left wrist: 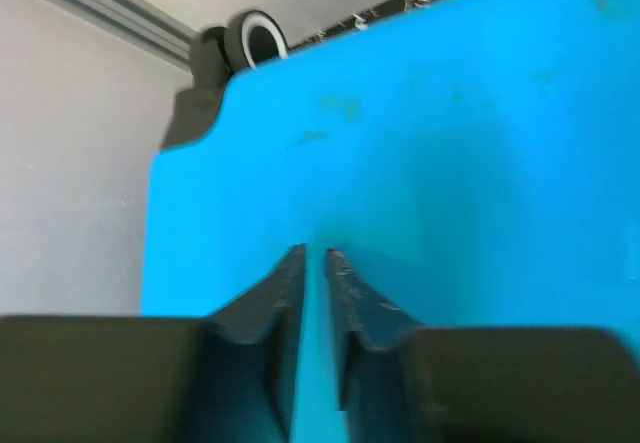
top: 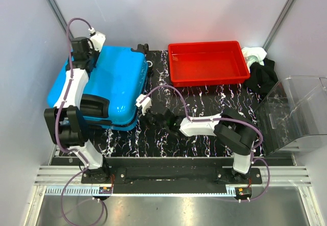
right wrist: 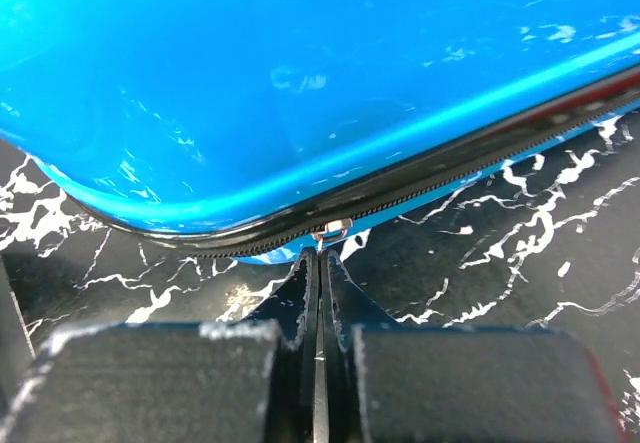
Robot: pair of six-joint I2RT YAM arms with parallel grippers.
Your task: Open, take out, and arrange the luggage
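The luggage (top: 115,78) lay flat and closed on the left part of the marbled black tabletop (top: 214,101). Its blue shell faced up and it ran from near the far-left corner toward the near edge. A black carry handle (top: 94,106) showed on its near-left side, and the zipper (right wrist: 450,173) ran shut around its rim.

The left arm stretched over the case toward the far-left corner. The left gripper (left wrist: 312,263) was poised above the blue shell near the corner with a black wheel (left wrist: 255,38). Its fingers (left wrist: 270,298) were drawn almost together, with only a thin sliver of blue between them and nothing held.

The right arm reached leftward across the middle of the tabletop to the near-right side of the case. There the right gripper (right wrist: 318,258) sat low over the tabletop, its fingers pressed together. Its tips were right against the small metal zipper pull (right wrist: 332,230). The wrist view was too tight to tell whether a tab of that pull was pinched between them.

A red tray (top: 209,79) stood toward the far edge, right of centre and well apart from the case. Dark cloth (top: 263,78) and a white cloth (top: 254,55) were bunched at the far-right corner. A clear plastic bin (top: 299,108) stood along the right edge.
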